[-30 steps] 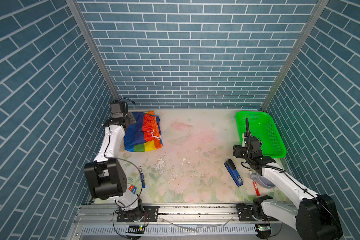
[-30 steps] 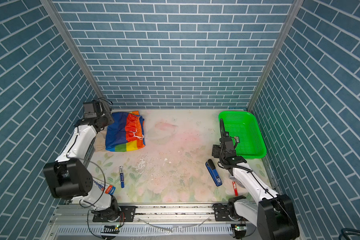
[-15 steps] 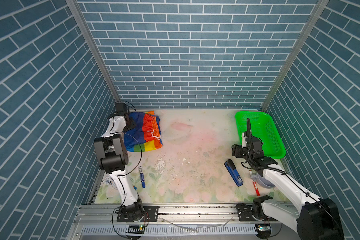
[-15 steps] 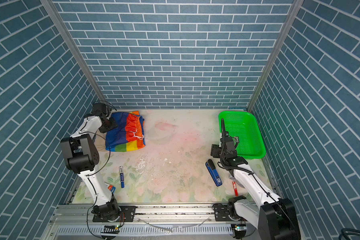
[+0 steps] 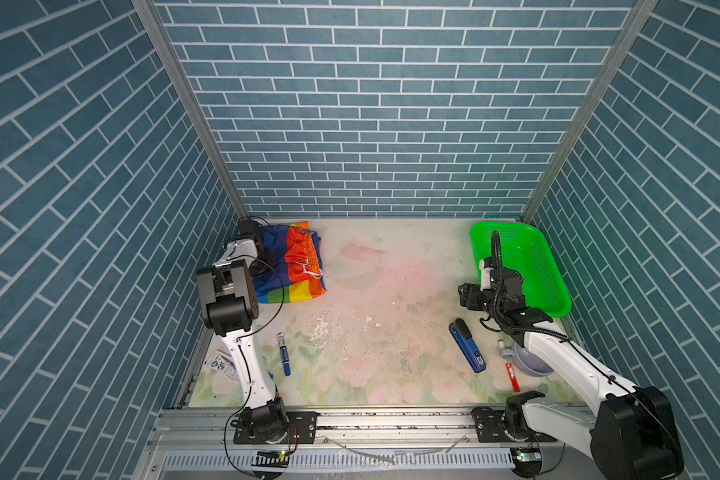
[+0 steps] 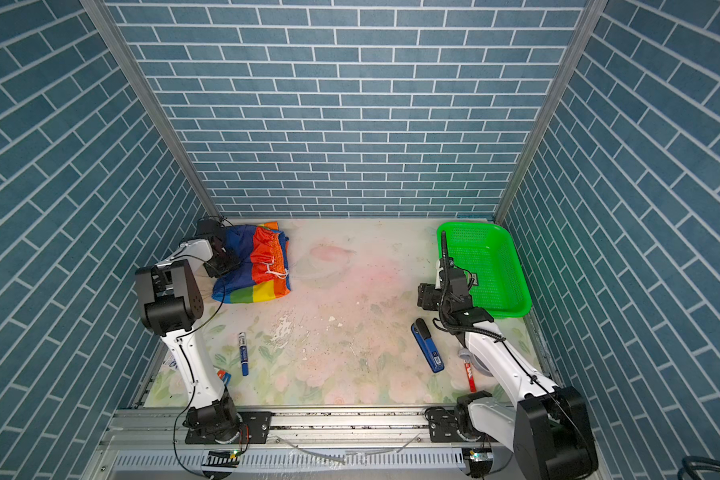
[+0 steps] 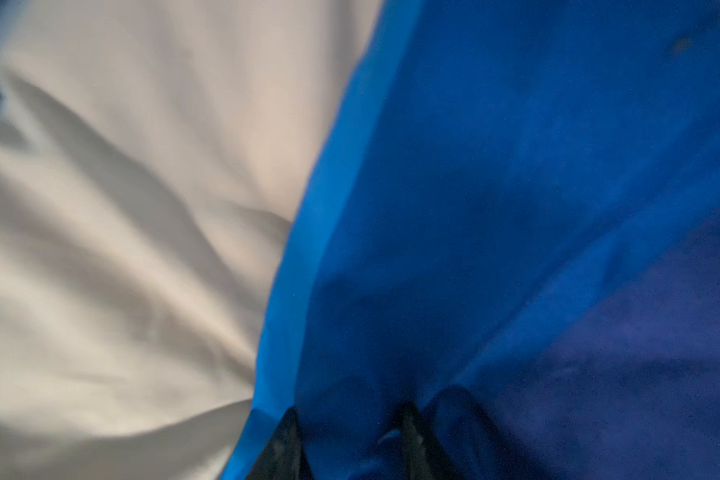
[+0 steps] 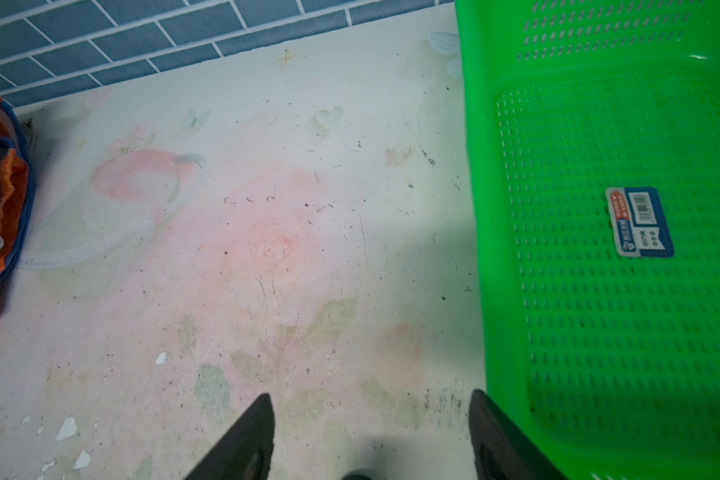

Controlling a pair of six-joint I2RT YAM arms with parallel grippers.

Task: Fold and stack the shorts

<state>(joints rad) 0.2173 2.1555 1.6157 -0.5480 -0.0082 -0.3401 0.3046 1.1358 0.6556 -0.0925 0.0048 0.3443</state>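
The green basket (image 5: 537, 266) at the table's (image 5: 391, 291) far right corner holds a label (image 8: 639, 222), plain in the right wrist view; the right gripper (image 8: 371, 397) gapes beside it. In the far left corner the left gripper (image 7: 348, 407) closes on blue cloth of the rainbow shorts (image 5: 296, 266); its wrist view shows beige shorts (image 7: 121, 208) alongside.

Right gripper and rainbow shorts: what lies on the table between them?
Nothing: only bare table lies between the right gripper and the rainbow shorts, as both top views and the right wrist view show.
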